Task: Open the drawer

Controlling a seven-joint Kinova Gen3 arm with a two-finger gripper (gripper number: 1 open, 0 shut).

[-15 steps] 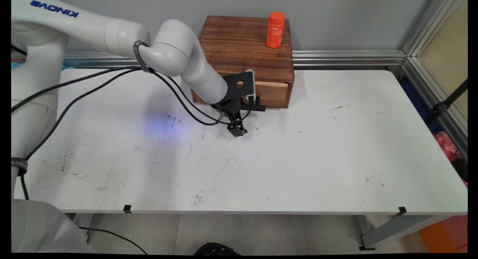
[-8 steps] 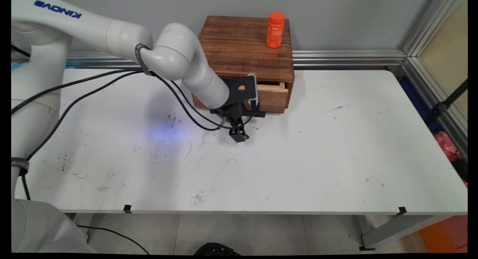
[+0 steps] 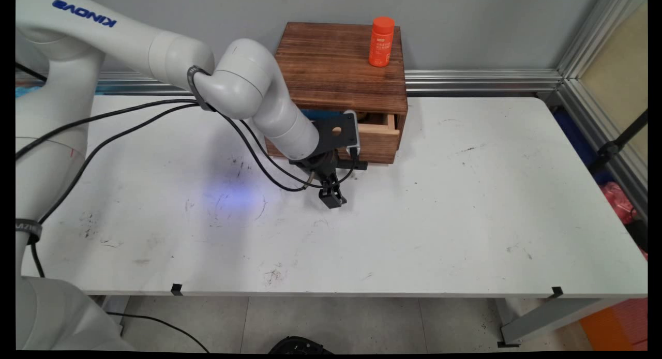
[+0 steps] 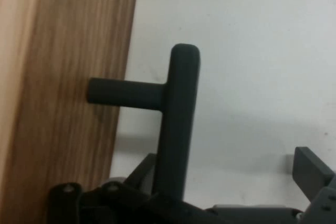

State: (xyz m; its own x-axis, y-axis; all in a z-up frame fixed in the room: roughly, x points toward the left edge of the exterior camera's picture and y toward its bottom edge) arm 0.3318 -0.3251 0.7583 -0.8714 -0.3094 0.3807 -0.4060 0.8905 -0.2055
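My gripper [image 3: 331, 198] points down at the table just in front of a dark wooden box [image 3: 339, 59] at the back. The box's light wooden drawer [image 3: 376, 139] stands partly pulled out. Its black T-shaped handle [image 3: 358, 165] sits against my hand. In the hand view the handle [image 4: 178, 108] sticks out of the drawer front [image 4: 63, 103], and its bar runs down between my fingers. It lies close to the left one, while the right finger [image 4: 311, 170] stands well apart from it. The gripper [image 4: 226, 170] is open around the bar. Something blue [image 3: 316, 113] shows in the drawer's gap.
An orange bottle [image 3: 381, 41] stands upright on the box's top, near its right rear corner. Black cables [image 3: 155, 116] hang from the arm over the table's left half. The white table [image 3: 465, 204] stretches to the right and towards the near edge.
The drawer has slid out of the box towards the table's near side. My hand has moved the same way, with the handle staying between its fingers.
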